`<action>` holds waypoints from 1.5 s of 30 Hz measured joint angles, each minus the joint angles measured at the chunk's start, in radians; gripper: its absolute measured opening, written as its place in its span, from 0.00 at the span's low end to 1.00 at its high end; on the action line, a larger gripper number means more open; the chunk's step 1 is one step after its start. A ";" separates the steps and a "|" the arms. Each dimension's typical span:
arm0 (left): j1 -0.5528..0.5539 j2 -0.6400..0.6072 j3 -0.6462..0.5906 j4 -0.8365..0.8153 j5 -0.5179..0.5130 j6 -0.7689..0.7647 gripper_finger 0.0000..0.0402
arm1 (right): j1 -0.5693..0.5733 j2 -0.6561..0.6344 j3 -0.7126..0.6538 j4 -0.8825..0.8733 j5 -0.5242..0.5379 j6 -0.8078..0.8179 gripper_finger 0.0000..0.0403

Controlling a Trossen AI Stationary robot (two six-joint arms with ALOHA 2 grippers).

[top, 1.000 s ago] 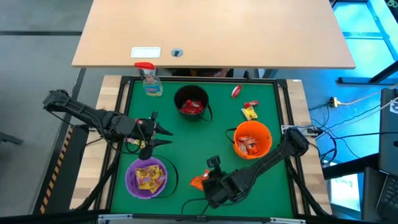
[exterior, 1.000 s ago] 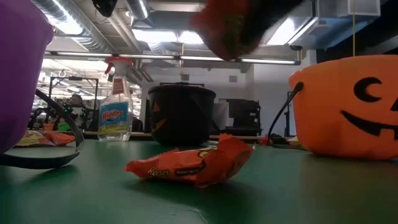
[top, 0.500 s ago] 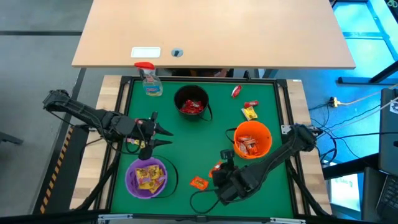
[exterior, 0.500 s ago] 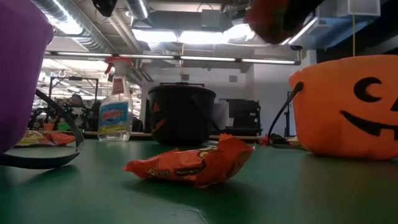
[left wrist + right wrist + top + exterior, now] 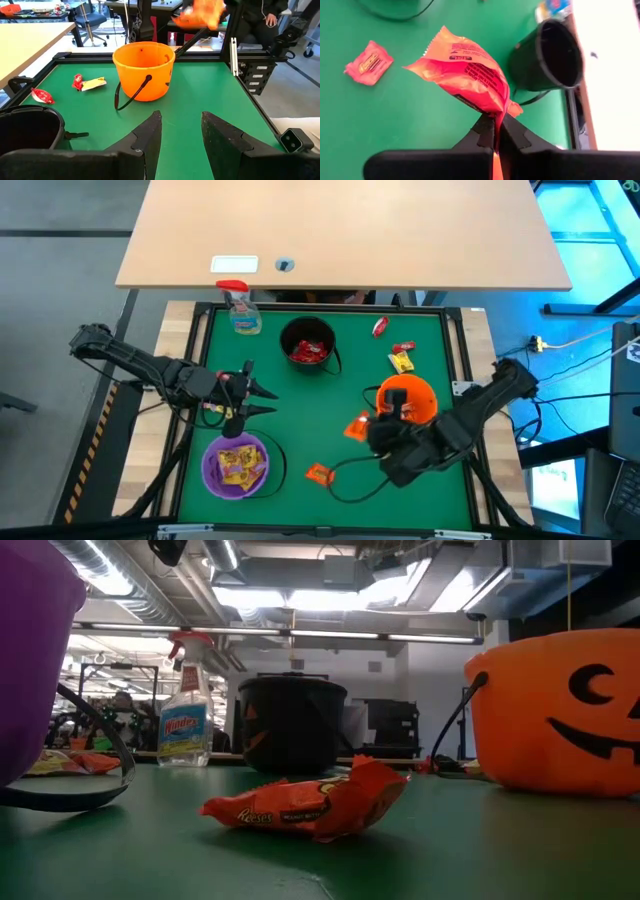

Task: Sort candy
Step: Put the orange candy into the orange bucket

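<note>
Right gripper [image 5: 368, 427] hangs above the green table [image 5: 300, 395], just beside the orange bucket [image 5: 408, 404], on the side toward the table's middle. Fingers clenched on the edge of an orange packet [image 5: 357, 426]; in the right wrist view the packet [image 5: 470, 72] sticks up from between the fingertips, clear of the table.

Left gripper [image 5: 262, 397] waits over the left half of the table, between the black bucket [image 5: 308, 345] and the purple bucket [image 5: 237, 465]. Fingers [image 5: 148, 137] parted, nothing between them.

Other candy: one orange packet [image 5: 319, 474] lies flat on the table near the front edge. Near the far right corner, a red sweet [image 5: 380, 327], and a red [image 5: 403, 347] and a yellow one [image 5: 401, 361] close together. More candy sits inside each bucket. Spray bottle [image 5: 240, 308] at the far left corner.
</note>
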 joint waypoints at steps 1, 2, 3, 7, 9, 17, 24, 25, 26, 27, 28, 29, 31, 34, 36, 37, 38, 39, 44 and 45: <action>0.000 0.000 0.000 0.000 0.000 0.000 0.32 | 0.007 -0.011 0.000 -0.001 0.020 0.001 0.01; 0.000 0.000 0.000 0.000 0.000 0.000 0.32 | 0.016 -0.024 -0.002 0.001 0.036 0.001 0.01; 0.000 0.000 0.000 0.000 0.000 0.000 0.32 | 0.026 -0.040 -0.017 0.015 0.056 0.002 0.01; 0.000 0.000 0.000 0.000 -0.005 0.000 0.32 | 0.072 -0.163 -0.211 0.140 0.144 0.036 0.01; 0.000 0.000 0.000 0.000 -0.005 0.000 0.32 | 0.088 -0.254 -0.370 0.213 0.164 0.078 0.01; 0.000 0.000 0.000 0.000 -0.005 0.001 0.32 | 0.102 -0.691 -0.915 0.411 0.102 0.425 0.01; 0.000 0.000 0.000 0.000 -0.005 0.000 0.32 | 0.102 -0.896 -1.042 0.453 -0.022 0.575 0.01; 0.000 0.000 0.000 0.000 -0.005 0.000 0.32 | 0.102 -0.905 -1.043 0.433 -0.024 0.602 0.01; 0.000 0.000 0.000 0.000 -0.005 0.000 0.32 | 0.102 -0.910 -1.043 0.419 -0.030 0.623 0.02; 0.000 0.000 0.000 0.000 -0.005 0.000 0.32 | 0.102 -0.911 -1.043 0.404 -0.035 0.635 0.02; 0.000 0.000 0.000 0.000 -0.005 0.000 0.32 | 0.102 -0.911 -1.043 0.387 -0.043 0.648 0.04; 0.000 0.000 0.000 0.000 -0.005 0.000 0.32 | 0.102 -0.908 -1.043 0.368 -0.054 0.657 0.05; 0.000 0.000 0.000 0.000 -0.005 0.000 0.32 | 0.102 -0.899 -1.043 0.344 -0.083 0.683 0.10; 0.000 0.000 0.000 0.000 -0.005 0.000 0.32 | 0.102 -0.880 -1.043 0.314 -0.105 0.715 0.21; 0.000 0.000 0.000 0.000 -0.005 0.000 0.32 | 0.102 -0.872 -1.043 0.302 -0.107 0.733 0.29; 0.000 0.000 0.000 0.000 -0.005 0.000 0.32 | 0.102 -0.868 -1.043 0.300 -0.107 0.734 0.33; 0.000 0.000 0.000 0.000 -0.005 0.000 0.32 | 0.102 -0.866 -1.043 0.301 -0.103 0.734 0.37; 0.000 0.000 0.000 0.000 -0.005 0.000 0.32 | 0.102 -0.864 -1.043 0.301 -0.097 0.734 0.40; 0.000 0.000 0.000 0.000 -0.006 0.001 0.32 | 0.102 -0.864 -1.037 0.353 -0.019 0.704 0.52; 0.000 0.000 0.000 0.000 -0.008 0.002 0.32 | 0.102 -0.864 -1.033 0.380 0.002 0.686 0.53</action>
